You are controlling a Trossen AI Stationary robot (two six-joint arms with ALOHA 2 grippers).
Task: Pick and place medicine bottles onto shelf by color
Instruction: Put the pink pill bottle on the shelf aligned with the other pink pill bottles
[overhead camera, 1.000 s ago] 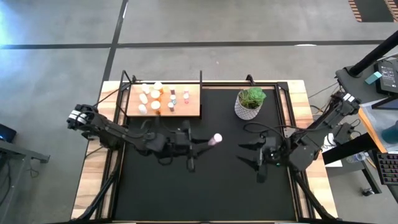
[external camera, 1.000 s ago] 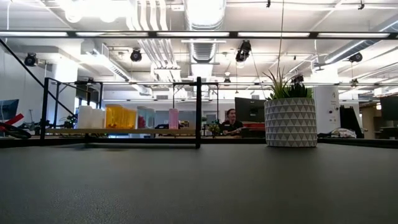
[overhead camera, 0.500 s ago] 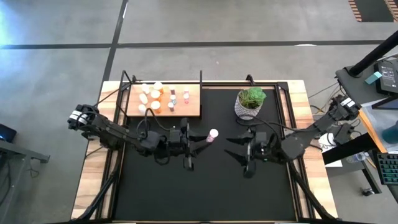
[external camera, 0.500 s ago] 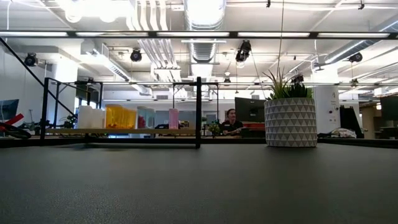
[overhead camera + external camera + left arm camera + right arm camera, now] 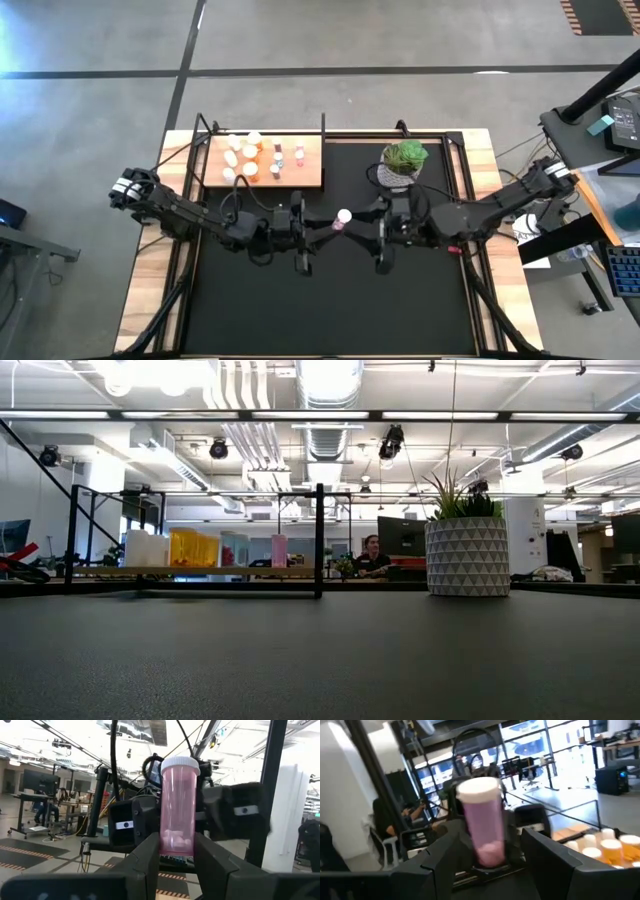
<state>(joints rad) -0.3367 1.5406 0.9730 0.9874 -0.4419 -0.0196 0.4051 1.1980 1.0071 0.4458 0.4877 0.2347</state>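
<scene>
My left gripper (image 5: pixel 333 226) is over the middle of the black mat and shut on a pink see-through medicine bottle (image 5: pixel 177 805) with a white cap (image 5: pixel 343 216). My right gripper (image 5: pixel 371 238) is open just to the bottle's right. In the right wrist view its fingers (image 5: pixel 547 852) stand on either side of the bottle (image 5: pixel 484 822) with gaps showing. The wooden shelf (image 5: pixel 300 178) lies at the far left, on a black frame. Several white, amber and pink bottles (image 5: pixel 250 155) stand on it. My left gripper pinches the bottle's lower body (image 5: pixel 176 845), near its bottom end, between its two fingers. The fingers come from the table's left. The bottle sticks out past the fingertips with its cap end away from the gripper. It is lifted clear of the mat.
A white patterned pot with a green plant (image 5: pixel 402 165) stands at the far right of the mat, close behind my right arm. The shelf's black frame has a post (image 5: pixel 319 540) at its right end. A person (image 5: pixel 371 555) sits in the room beyond the table.
My right gripper has gone toward the table's left, up to the bottle held by my left gripper, and has stayed open. The bottle has stayed nearly in place.
</scene>
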